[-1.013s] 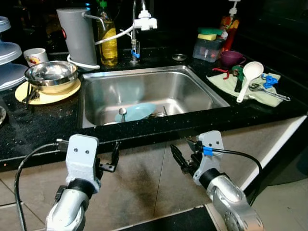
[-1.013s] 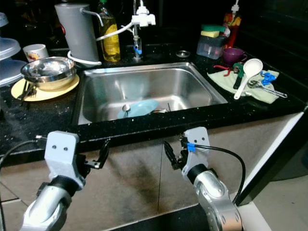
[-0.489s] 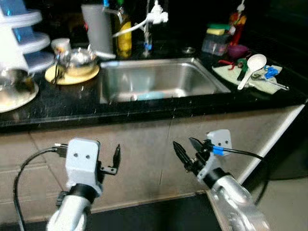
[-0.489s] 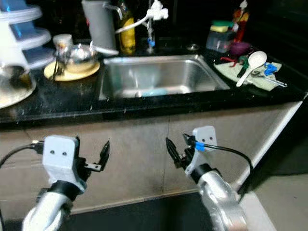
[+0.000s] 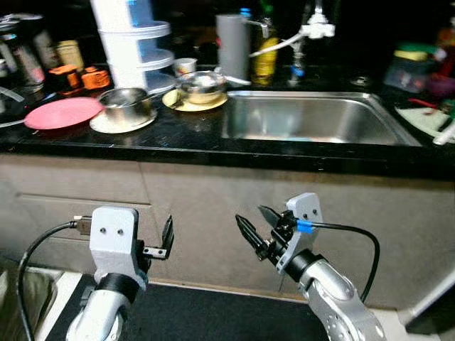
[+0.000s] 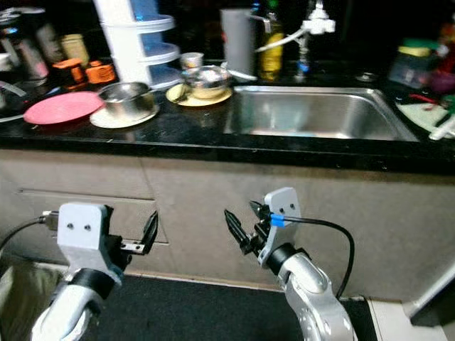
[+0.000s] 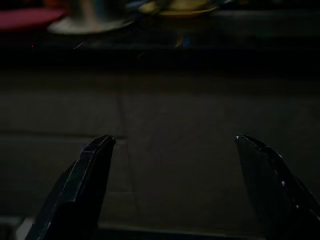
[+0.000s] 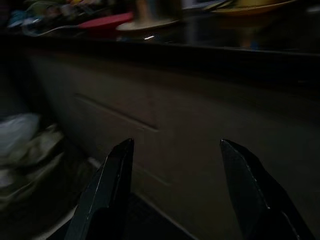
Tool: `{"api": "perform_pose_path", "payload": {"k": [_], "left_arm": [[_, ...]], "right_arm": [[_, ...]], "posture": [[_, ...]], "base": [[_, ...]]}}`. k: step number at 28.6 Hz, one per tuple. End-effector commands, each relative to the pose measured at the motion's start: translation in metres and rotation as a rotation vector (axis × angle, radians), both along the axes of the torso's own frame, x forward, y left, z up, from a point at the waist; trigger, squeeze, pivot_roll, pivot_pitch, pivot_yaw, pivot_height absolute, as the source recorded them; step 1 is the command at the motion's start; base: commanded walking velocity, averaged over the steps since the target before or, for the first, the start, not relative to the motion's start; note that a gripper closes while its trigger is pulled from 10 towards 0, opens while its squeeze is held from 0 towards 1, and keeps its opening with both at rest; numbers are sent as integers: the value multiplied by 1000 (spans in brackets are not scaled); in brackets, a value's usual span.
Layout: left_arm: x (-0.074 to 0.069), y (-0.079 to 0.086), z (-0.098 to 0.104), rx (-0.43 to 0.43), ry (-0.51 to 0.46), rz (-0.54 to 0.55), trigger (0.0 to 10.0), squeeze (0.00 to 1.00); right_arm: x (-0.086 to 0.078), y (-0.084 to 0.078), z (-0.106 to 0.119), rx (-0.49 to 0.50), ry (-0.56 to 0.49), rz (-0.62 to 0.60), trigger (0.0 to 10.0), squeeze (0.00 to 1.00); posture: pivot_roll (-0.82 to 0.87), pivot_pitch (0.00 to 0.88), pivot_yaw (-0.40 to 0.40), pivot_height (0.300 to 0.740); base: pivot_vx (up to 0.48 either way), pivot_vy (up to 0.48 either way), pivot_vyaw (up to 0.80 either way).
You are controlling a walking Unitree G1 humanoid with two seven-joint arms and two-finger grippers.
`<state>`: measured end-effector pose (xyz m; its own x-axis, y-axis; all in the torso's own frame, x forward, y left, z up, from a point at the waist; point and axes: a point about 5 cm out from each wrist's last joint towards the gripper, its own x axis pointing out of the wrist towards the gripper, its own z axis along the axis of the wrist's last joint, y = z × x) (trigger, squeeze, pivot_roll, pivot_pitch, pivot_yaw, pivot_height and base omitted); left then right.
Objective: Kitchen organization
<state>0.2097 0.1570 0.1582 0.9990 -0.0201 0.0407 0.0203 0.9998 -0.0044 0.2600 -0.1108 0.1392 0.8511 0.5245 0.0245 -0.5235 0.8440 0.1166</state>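
black counter (image 5: 178, 138) with sink (image 5: 313, 117) above, left pincer (image 7: 172, 150) and right pincer (image 8: 172, 150) both wide, empty

Glossy black counter (image 5: 178, 135), steel sink (image 5: 313, 117)

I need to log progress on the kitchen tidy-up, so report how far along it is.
Nothing looks done yet. Both the left gripper and right gripper are open, holding nothing, low in front of the cabinet face. Left to sort: the red plate, the steel bowl on its white plate, and the bowl on the yellow plate beside the sink.
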Motion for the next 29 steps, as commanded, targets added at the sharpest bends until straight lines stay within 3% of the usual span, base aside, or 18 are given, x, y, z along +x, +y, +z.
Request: {"api": "perform_pose_path", "payload": {"k": [1, 7, 15, 29], "left_arm": [[1, 2, -1, -25, -9, -1, 10000, 0], [-2, 4, 1, -24, -30, -3, 10000, 0], [-3, 3, 2, 62, -59, 12, 10000, 0], [-1, -1, 1, 62, -55, -29, 10000, 0]], "right_arm": [[1, 4, -1, -4, -2, 14, 10000, 0], [2, 6, -1, 4, 1, 25, 10000, 0], [2, 8, -1, 10, 2, 39, 10000, 0], [0, 10, 1, 18, -16, 72, 10000, 0]], "posture": [[89, 0, -31, 740], [98, 0, -38, 740], [93, 0, -38, 740], [90, 0, -40, 740]], "base": [[0, 0, 800], [0, 0, 800], [0, 0, 800], [0, 0, 794]]}}
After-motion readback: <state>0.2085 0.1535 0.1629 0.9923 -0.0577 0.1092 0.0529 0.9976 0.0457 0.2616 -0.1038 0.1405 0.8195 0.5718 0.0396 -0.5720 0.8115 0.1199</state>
